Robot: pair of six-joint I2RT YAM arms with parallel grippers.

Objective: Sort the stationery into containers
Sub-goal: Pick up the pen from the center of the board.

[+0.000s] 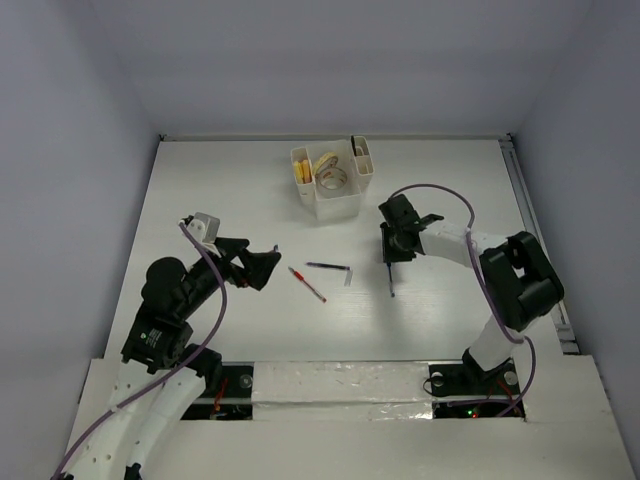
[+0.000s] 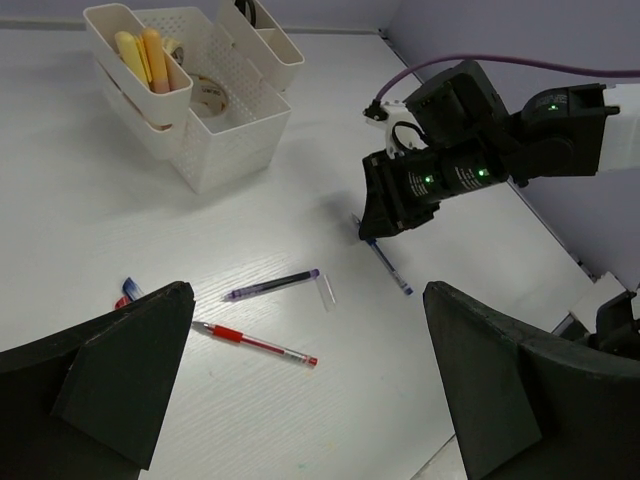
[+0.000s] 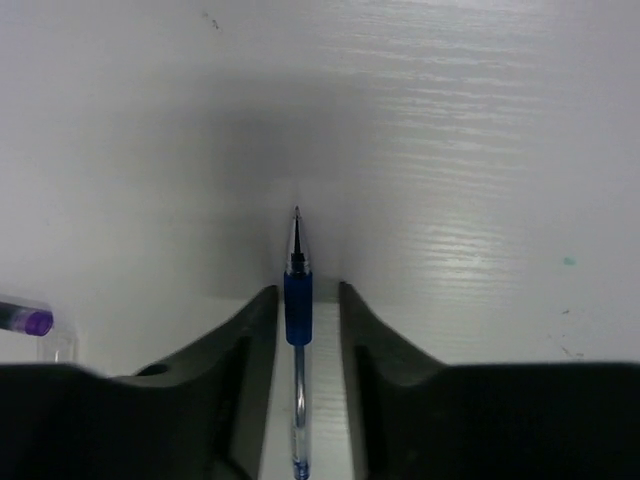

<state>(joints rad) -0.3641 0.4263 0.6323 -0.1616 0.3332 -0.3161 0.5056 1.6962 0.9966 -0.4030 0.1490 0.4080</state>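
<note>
Pens (image 1: 308, 285) number at least four; right pincer (image 1: 387, 258) half-open astride blue pen (image 3: 298, 310), left pincer (image 1: 265, 268) wide.

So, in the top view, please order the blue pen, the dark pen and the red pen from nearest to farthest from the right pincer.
1. The blue pen: it lies between the fingers of the right pincer.
2. The dark pen: to the pincer's left, mid-table.
3. The red pen: farthest left, just beyond the dark pen.
</note>
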